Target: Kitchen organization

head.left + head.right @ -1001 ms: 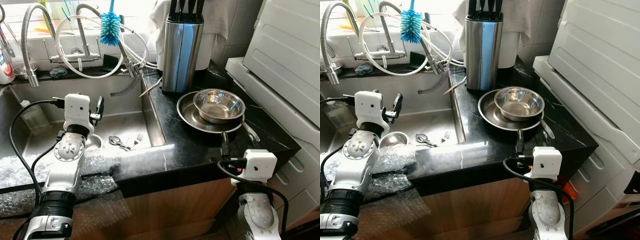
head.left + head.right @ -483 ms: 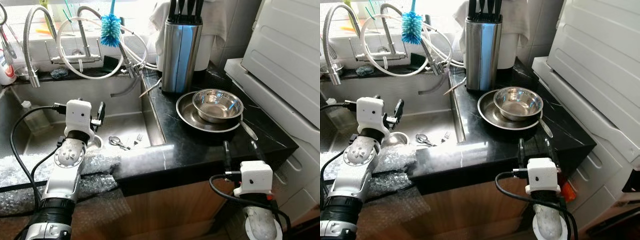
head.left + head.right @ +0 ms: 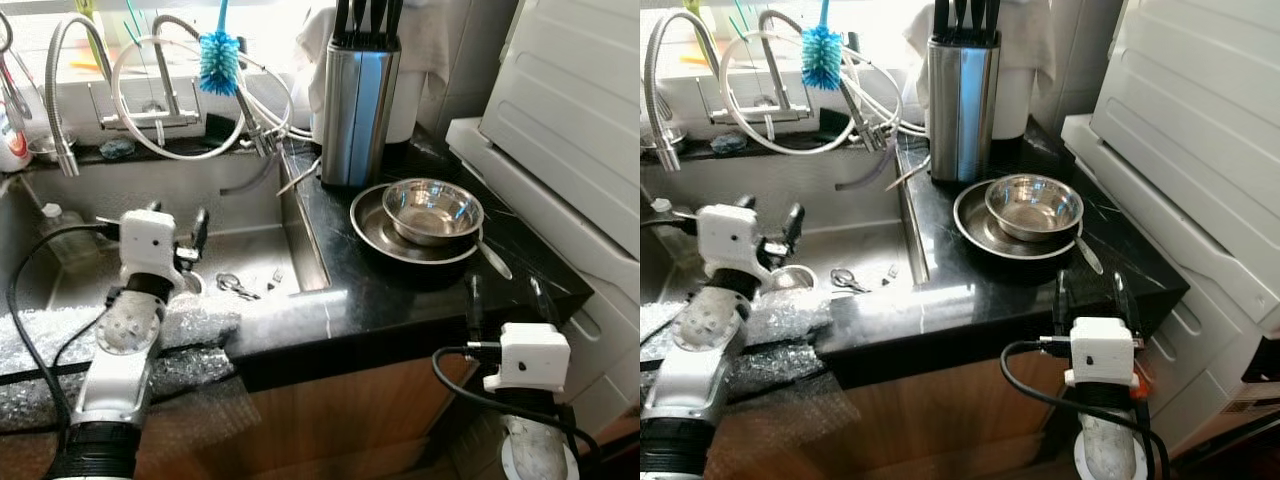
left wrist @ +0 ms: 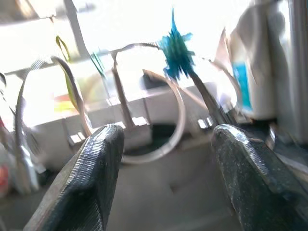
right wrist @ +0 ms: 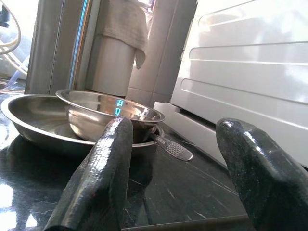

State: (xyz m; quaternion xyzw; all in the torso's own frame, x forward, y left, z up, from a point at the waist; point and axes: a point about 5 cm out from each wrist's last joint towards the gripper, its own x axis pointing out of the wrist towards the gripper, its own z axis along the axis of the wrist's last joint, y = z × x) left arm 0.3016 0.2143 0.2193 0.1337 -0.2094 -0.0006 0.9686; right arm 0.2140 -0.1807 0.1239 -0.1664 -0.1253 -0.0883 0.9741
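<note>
**Robot stands at the sink with both grippers empty**

From the head camera, I see a black counter [image 3: 400,285] beside a steel sink [image 3: 255,250]. On the counter sits a shiny bowl [image 3: 433,208] inside a wide flat pan [image 3: 375,228]. A spoon-like handle [image 3: 494,259] pokes out from under the bowl, toward the white appliance [image 3: 570,110] at the side. Behind the pan stands a tall steel knife block [image 3: 356,95] with black handles on top. A blue brush [image 3: 218,58] hangs by the taps [image 3: 160,75], with white hoses looped around them.

The left gripper [image 3: 175,215] is held over the sink, with its fingers apart and nothing between them. Down in the sink lie a spoon [image 3: 230,284] and a fork [image 3: 274,277], close together. A small round metal cup [image 3: 790,277] sits just beside the left arm. Bubble wrap [image 3: 190,330] lies over the front edge of the sink.

The right gripper [image 3: 506,297] is low at the front edge of the counter, near the pan but not touching it. Its two fingers are spread wide and hold nothing.

From the left wrist, the picture is blurry. I can make out two black fingers [image 4: 96,178] far apart, and the blue brush [image 4: 176,50] and taps past them.

From the right wrist, two black fingers [image 5: 103,178] stand wide apart. Between them I see the spoon-like handle and the black counter; the bowl [image 5: 108,113] sits in the pan [image 5: 33,120] mostly to the left, with the knife block [image 5: 57,43] behind.
</note>
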